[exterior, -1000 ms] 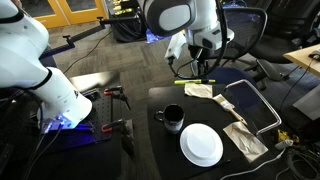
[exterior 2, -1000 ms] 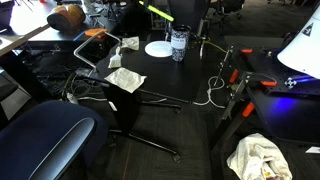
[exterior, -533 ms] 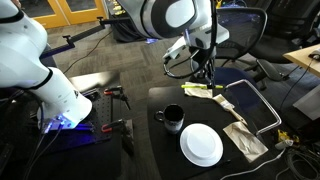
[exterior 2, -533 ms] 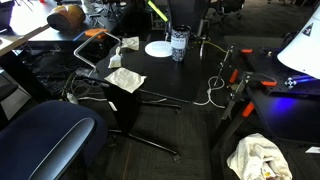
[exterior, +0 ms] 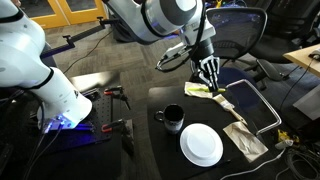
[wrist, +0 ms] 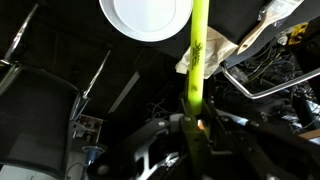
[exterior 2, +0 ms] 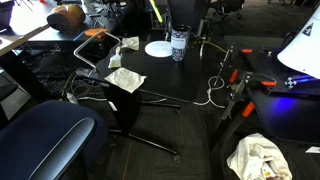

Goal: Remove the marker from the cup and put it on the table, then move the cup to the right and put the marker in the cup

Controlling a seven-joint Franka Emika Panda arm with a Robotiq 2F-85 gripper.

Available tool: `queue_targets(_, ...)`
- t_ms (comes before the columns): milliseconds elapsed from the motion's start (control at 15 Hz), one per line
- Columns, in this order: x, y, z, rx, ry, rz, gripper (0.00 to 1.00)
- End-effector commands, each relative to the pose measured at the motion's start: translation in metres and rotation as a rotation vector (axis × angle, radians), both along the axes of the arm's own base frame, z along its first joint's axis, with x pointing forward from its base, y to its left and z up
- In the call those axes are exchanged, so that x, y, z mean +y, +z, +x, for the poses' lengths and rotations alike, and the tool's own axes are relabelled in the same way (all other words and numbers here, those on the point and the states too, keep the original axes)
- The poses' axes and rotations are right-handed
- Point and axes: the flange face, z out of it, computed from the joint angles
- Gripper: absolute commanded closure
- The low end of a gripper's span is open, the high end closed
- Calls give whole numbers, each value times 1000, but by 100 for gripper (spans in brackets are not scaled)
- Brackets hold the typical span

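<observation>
On the black desk [exterior: 165, 142] the cup [exterior: 172, 118] stands upright just beside the white plate [exterior: 201, 145], with its handle turned away from the plate. It is a black mug with a pale pattern, and what lies inside its dark mouth cannot be told. The plate is bare white.

The marker [wrist: 195, 60] is out of the cup and up in the air, clamped at one end between the fingers of the pincer [wrist: 190, 125]. It is a thin yellow-green stick with dark marks. In the wrist view it runs straight from the pincer to the frame's edge, passing the plate's rim and a crumpled pale cloth [exterior: 200, 90]. In an exterior view the marker [exterior 2: 155, 10] seems to tilt steeply above the desk.

Against the frames of a second ago, the pincer [exterior: 208, 72] has turned and now hangs well above the desk. The marker, then nearly level, has since swung round. Cup and plate have not shifted.
</observation>
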Motion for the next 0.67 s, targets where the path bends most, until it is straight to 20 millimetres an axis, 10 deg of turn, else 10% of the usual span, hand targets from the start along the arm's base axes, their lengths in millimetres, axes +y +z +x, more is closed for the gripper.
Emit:
queue_targets(0, 12, 4, -2, -41, -122, -89, 96)
queue_targets(600, 34, 9, -6, -77, -380, -269, 96)
